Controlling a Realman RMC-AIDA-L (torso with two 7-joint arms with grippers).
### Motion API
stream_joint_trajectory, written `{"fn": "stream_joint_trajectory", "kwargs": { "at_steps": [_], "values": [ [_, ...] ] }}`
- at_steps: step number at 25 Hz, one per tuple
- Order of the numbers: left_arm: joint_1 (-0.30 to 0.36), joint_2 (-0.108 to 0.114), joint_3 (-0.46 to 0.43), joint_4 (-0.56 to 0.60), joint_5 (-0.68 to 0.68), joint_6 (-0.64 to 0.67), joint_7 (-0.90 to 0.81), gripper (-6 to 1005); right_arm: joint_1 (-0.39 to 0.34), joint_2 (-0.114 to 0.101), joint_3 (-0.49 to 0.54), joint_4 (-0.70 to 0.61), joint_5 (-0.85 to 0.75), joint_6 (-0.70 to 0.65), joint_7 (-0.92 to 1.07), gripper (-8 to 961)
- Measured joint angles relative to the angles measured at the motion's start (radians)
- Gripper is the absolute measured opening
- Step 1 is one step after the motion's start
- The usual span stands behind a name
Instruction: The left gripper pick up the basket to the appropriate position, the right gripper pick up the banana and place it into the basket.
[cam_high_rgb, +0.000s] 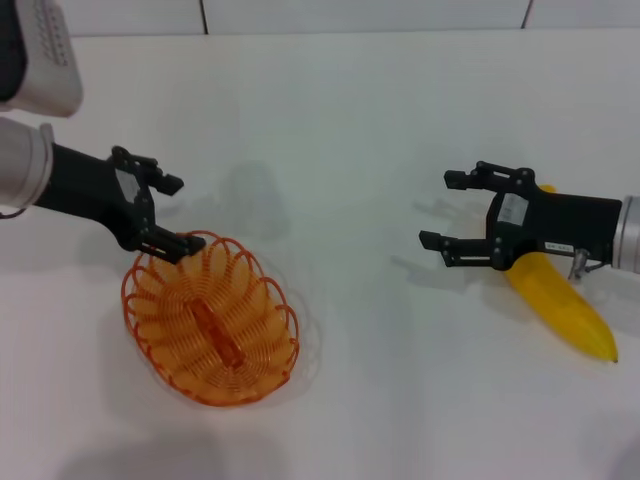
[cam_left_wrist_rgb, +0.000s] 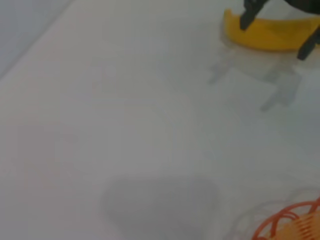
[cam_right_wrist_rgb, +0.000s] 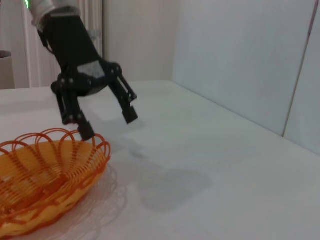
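Hovering at the far rim of the orange wire basket (cam_high_rgb: 210, 318), the left gripper (cam_high_rgb: 166, 214) has its fingers spread, one fingertip (cam_right_wrist_rgb: 86, 131) just at a rim loop and the other out beyond the rim; nothing is clamped yet. The basket sits on the white table (cam_high_rgb: 350, 140) on the robot's left. To grasp well, I judge the lower finger should slip inside the scalloped loops and the outer one close against them, pinching the wire squarely so the shallow basket lifts level. Well apart on the right, the right gripper (cam_high_rgb: 447, 211) is also spread and empty, held above the yellow banana (cam_high_rgb: 560, 305), which lies on the table. Its body hides the banana's middle. Whether the left fingertip actually touches the wire is hard to make out, and the left wrist view catches only a corner of the basket.
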Motion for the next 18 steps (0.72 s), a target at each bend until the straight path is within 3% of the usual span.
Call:
{"fn": "stream_joint_trajectory", "kwargs": {
  "at_steps": [12,18],
  "values": [
    [-0.027,-0.003,0.009,-0.063,0.046,-0.032,0.0,809,0.007,0.002,0.0,0.0,0.0,0.0,0.012,865],
    [-0.036,-0.003,0.084,-0.1,0.051,-0.089,-0.028,796,0.007,0.002,0.0,0.0,0.0,0.0,0.012,864]
  ]
}}
